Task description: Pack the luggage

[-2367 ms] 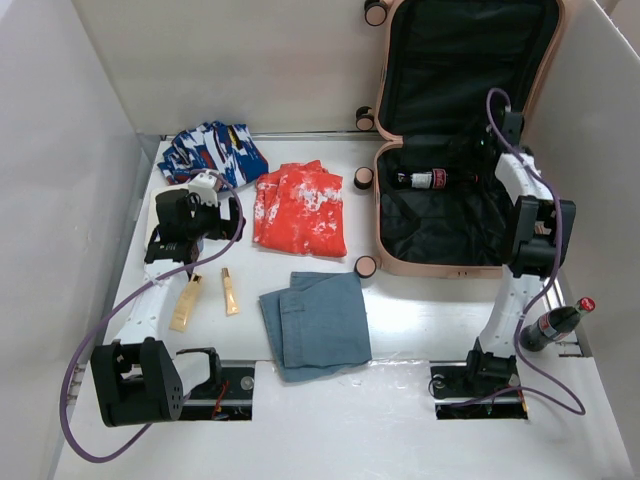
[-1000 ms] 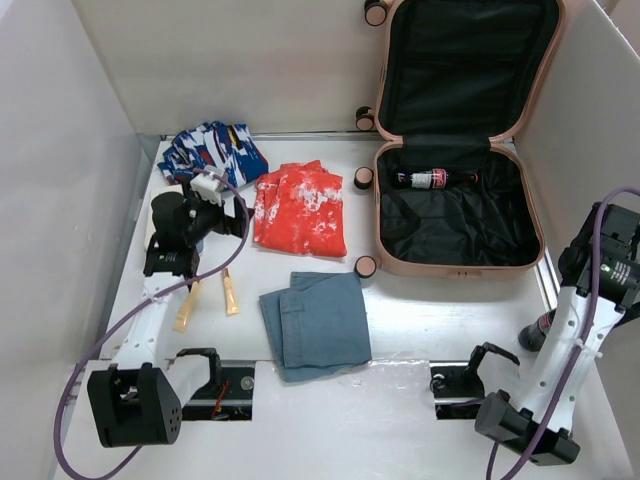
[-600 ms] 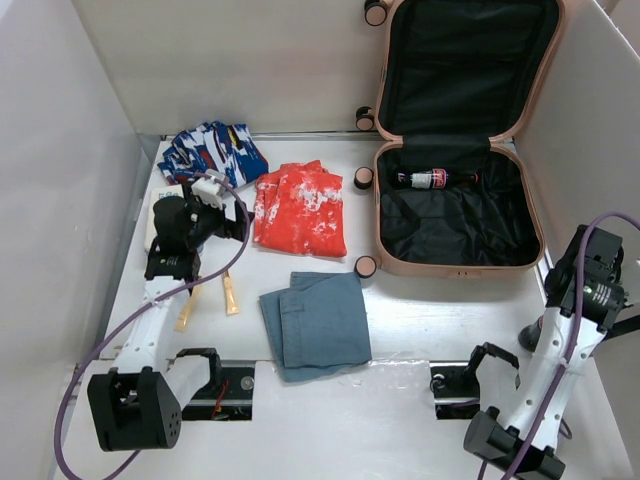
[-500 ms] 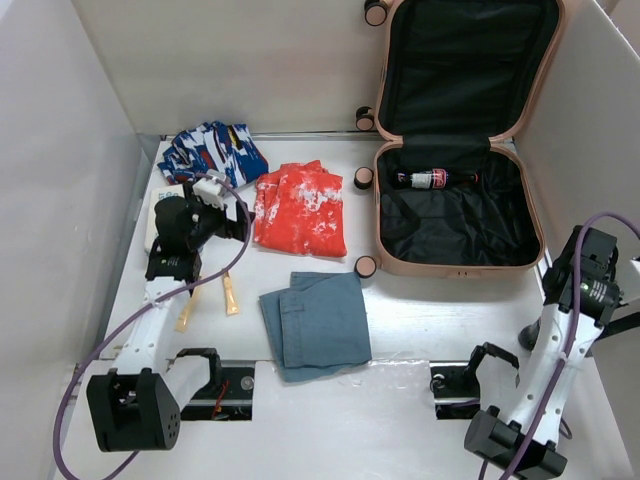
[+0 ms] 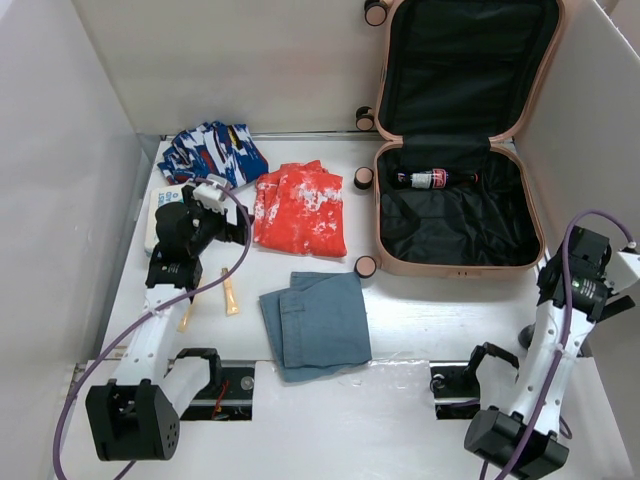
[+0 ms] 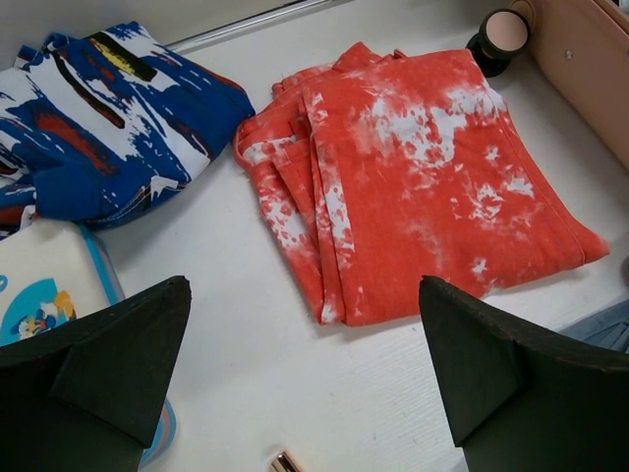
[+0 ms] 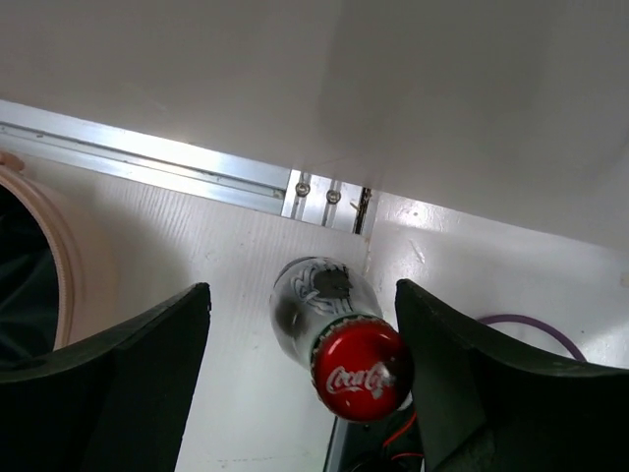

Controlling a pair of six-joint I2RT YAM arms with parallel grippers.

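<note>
The peach-pink luggage [image 5: 455, 268] lies open at the back right, lid leaning on the wall. One cola bottle [image 5: 430, 180] lies in its black-lined base. My right gripper [image 5: 562, 290] is open beside the luggage's right edge. In the right wrist view it [image 7: 303, 315] is above a standing cola bottle [image 7: 319, 295] with a red cap [image 7: 360, 370], one finger on each side, not touching. The luggage rim [image 7: 65, 285] shows at the left. My left gripper [image 5: 222, 218] is open and empty over bare table, facing a folded orange shirt [image 6: 423, 177].
A blue patterned garment [image 5: 212, 150] lies at the back left, the orange shirt [image 5: 300, 208] in the middle, folded jeans [image 5: 317, 322] in front. A white pouch [image 5: 157, 215] and small tubes [image 5: 230, 292] lie by the left arm. White walls enclose three sides.
My right arm has swung out of the luggage to the table's right edge and come over the standing bottle. My left gripper has risen a little and turned slightly.
</note>
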